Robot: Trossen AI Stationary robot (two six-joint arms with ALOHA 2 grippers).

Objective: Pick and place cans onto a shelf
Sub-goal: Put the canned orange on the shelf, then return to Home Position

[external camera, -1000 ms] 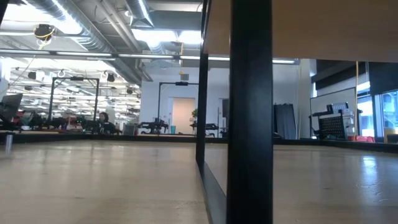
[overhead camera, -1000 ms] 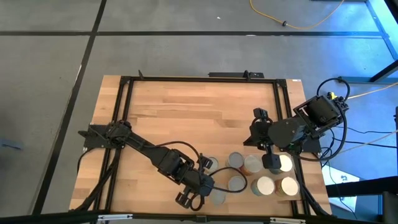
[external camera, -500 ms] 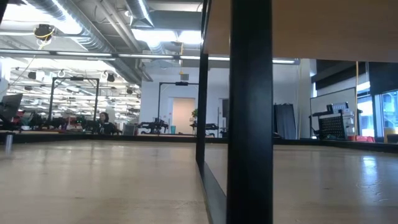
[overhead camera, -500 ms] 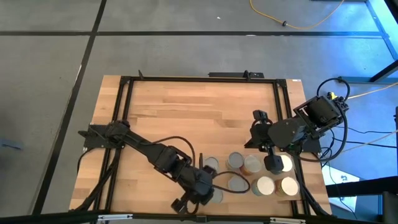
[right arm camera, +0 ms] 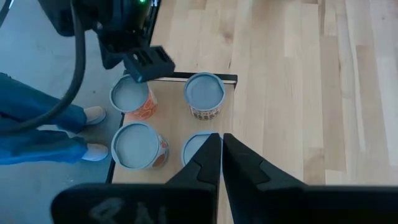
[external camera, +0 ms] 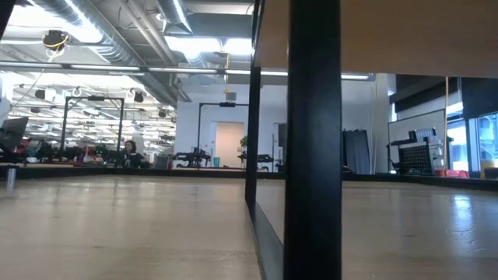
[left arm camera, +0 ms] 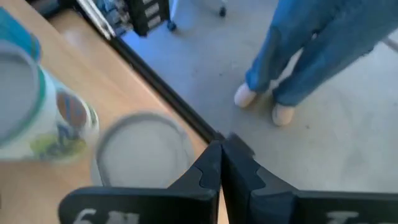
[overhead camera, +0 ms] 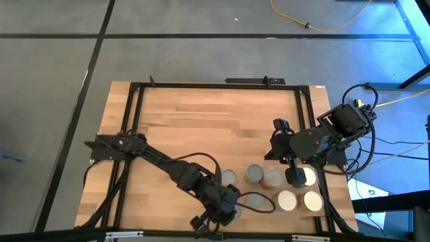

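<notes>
While the right arm holds its place over the last second, the left arm moves toward the table's front edge, so that its wrist now covers the can nearest that edge.

1. The left gripper has its fingers pressed together on nothing. It hangs at the front edge, with a silver-topped can just beside it and a green-labelled can next to that.
2. The right gripper is likewise closed and empty, poised above the cluster.
3. The right wrist view shows 4 cans upright on what appears to be the shelf, below its black strip.
4. A person's legs stand on the floor beyond the table edge.

Judgement: no can is held. The left arm's shift reads as an approach, and its fingers must part before any pick.
</notes>
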